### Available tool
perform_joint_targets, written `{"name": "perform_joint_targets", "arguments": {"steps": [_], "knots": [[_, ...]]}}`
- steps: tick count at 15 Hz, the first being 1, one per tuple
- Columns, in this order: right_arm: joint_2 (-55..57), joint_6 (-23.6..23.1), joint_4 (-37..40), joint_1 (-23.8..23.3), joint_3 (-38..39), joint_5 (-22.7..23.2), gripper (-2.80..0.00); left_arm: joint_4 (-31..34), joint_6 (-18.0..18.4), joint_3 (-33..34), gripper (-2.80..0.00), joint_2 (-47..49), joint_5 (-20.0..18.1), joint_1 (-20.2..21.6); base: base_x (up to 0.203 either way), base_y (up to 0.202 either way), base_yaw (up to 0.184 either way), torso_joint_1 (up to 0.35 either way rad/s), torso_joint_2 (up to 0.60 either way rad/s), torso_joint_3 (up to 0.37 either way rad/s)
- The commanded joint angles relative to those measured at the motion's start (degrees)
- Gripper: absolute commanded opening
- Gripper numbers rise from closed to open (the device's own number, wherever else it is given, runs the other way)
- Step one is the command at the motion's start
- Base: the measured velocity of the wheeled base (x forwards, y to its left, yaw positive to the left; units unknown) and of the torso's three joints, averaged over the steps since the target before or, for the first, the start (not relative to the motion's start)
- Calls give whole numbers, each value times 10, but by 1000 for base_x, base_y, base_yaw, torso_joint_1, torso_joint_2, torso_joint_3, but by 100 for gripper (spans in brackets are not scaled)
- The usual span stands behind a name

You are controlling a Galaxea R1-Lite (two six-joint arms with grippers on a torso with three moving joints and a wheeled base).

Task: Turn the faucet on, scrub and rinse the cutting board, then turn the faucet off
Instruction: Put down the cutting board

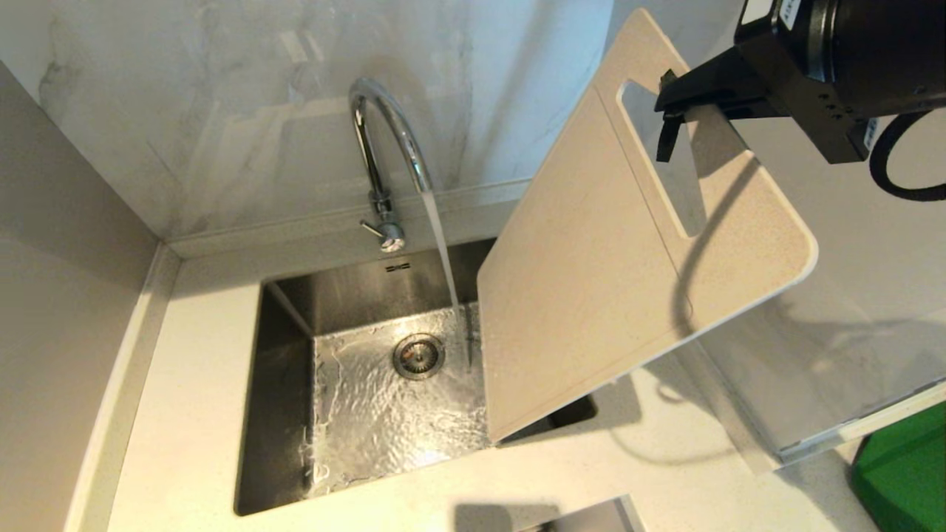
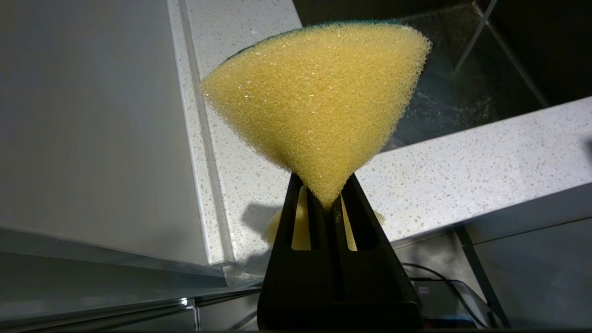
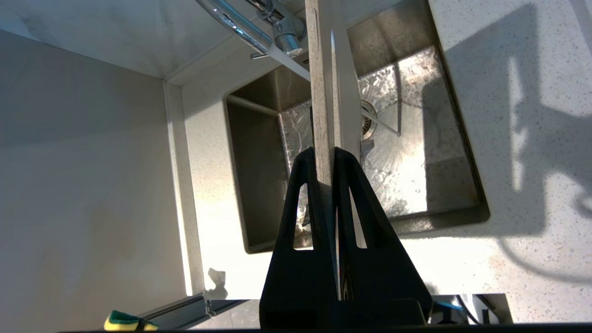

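- The right gripper (image 1: 676, 122) is clamped on the cutting board (image 1: 591, 281), its black fingers pinching the strip of board beside the elongated handle slot at the board's upper end.
- In the right wrist view the board (image 3: 322, 92) shows edge-on, a thin pale strip running straight out from between the closed fingers (image 3: 305, 185).
- The cream-beige board hangs tilted in the air above the right side of the sink (image 1: 281, 414), its lower corner over the basin near the front rim, its handle end raised toward the right.
- A stream of water (image 1: 443, 258) falls from the faucet (image 1: 388, 133) just beside the board's left edge; whether it touches the board cannot be told.
- The chrome gooseneck faucet stands on the counter's (image 1: 185, 399) back edge, behind the sink, its small lever (image 1: 373, 229) at the base.
- Water ripples across the steel basin floor around the drain strainer (image 1: 418, 355).
- The left gripper (image 2: 326, 203) is closed on a yellow sponge (image 2: 319, 106) with a green backing, squeezing it into a fan shape; it sits off the counter's front edge, near the left corner.
- A green object (image 1: 905, 473) lies at the counter's far right.
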Motion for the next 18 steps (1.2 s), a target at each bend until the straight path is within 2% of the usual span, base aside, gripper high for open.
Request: {"name": "perform_joint_targets", "arguments": {"steps": [1, 8, 12, 18], "knots": [[-4, 2, 4, -1, 2, -2, -280, 1, 0, 0, -280, 1, 0, 0, 0, 0, 0, 0, 0, 0], [-27, 3, 12, -1, 2, -22, -280, 1, 0, 0, -280, 1, 0, -1, 0, 0, 0, 0, 0, 0], [-37, 57, 42, -1, 3, -52, -280, 1, 0, 0, -280, 1, 0, 0, 0, 0, 0, 0, 0, 0], [-51, 74, 60, -2, 6, -64, -280, 1, 0, 0, -280, 1, 0, 0, 0, 0, 0, 0, 0, 0]]}}
